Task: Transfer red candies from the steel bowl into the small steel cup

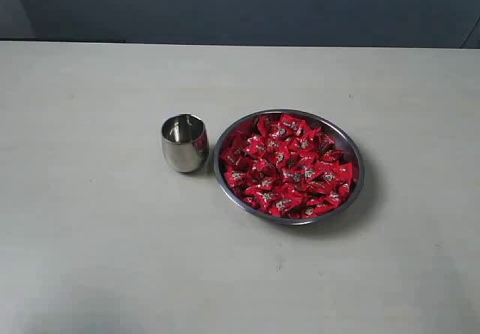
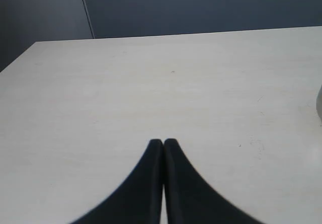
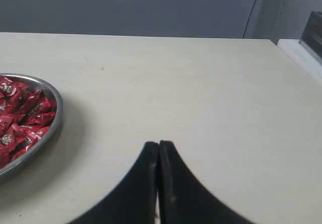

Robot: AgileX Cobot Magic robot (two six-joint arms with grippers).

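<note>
Since neither arm shows up in the exterior view, my read is that the first pick hasn't begun. The steel bowl [image 1: 339, 133] sits right of the middle of the bench [image 1: 90, 236], heaped with red candies [image 1: 289, 165]. The small steel cup [image 1: 184, 143] stands upright just beside its left rim, maybe a sliver apart, and I can't see any red in it.

The left pincer [image 2: 163, 142] is closed tip to tip with nothing in it, over bare bench. The right pincer [image 3: 159, 144] is the same, jaws pressed together and empty. Its wrist view shows the bowl's rim and some candies off to one side, so I'd guess that arm is the closer one for the job.

How I'd do it:
- Open the jaws before going down, not once they're in the pile. Shoving closed tips into loose wrappers will probably just scatter them.
- Go for a candy on top of the heap, not one jammed against the bowl wall. Crinkly foil looks slippery, so pinch across the body rather than a wrapper tail.
- Lift straight up first, then travel over to the cup.
- The cup mouth is way narrower than the bowl, so centre over it and let go low.
- Those rounded sides look tippy, so don't clip the cup on the way in.
</note>
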